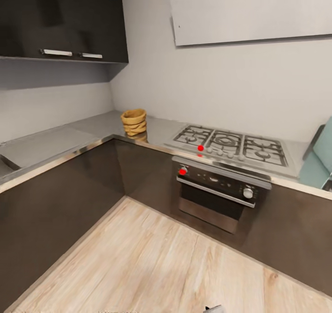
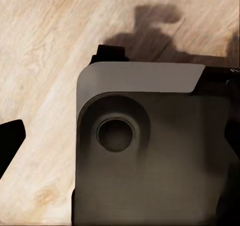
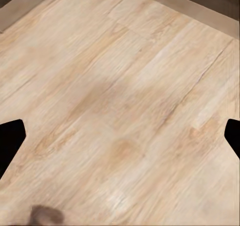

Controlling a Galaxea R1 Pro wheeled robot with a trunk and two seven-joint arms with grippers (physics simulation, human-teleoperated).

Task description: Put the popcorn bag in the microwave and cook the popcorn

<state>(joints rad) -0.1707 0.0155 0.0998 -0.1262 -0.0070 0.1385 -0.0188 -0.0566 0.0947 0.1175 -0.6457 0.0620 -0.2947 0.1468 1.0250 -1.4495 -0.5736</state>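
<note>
Where countertop [image 1: 92,130] turns, popcorn bag [image 1: 134,122] stands — beside hob [image 1: 229,147].

Pale grey walls [image 1: 207,87] meet at a corner, upper centre. Glossy black wall cabinet [image 1: 62,17] upper left; white slanted hood [image 1: 251,15] upper right. Dark base cabinets [image 1: 60,197] line both walls. Light wood floor [image 1: 152,267] fills the lower frame.

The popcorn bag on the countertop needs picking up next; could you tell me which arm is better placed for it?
Probably the left. The popcorn bag sits on the countertop left of centre in the head view, left of the gas hob. Neither arm is near it yet; both wrist cameras face the wood floor.
</note>
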